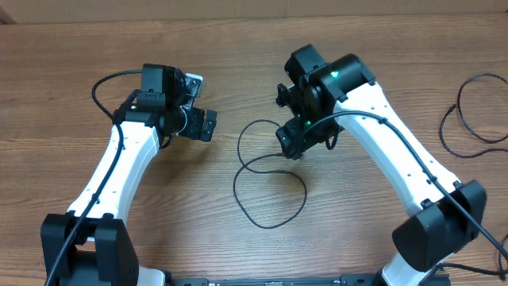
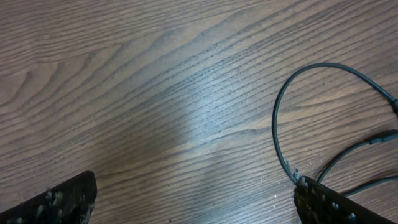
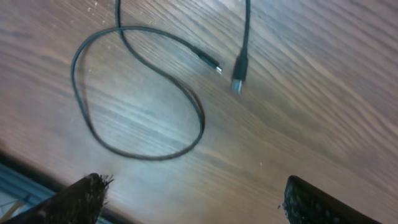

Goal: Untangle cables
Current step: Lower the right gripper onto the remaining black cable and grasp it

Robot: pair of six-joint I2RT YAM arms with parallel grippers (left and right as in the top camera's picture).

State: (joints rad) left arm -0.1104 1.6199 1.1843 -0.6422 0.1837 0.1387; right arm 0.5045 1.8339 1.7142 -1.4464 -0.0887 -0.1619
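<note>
On my screen the table (image 1: 79, 63) reads as brown wood grain, smooth, with a soft sheen where light pools near its centre. The cable (image 1: 270, 226) toward six o'clock looks like thin black rubbery plastic, smooth and faintly glossy. Its plug (image 3: 237, 84) ends in a small bright metal tip. A second cable (image 1: 442, 131) at three o'clock has the same black finish. I see glossy white plastic shells on the left arm (image 1: 119, 167) and right arm (image 1: 397, 143), with matt black joints. The left gripper (image 2: 196, 199) and right gripper (image 3: 196, 193) have black fingers (image 2: 62, 202), rough-looking and speckled with pale flecks.
</note>
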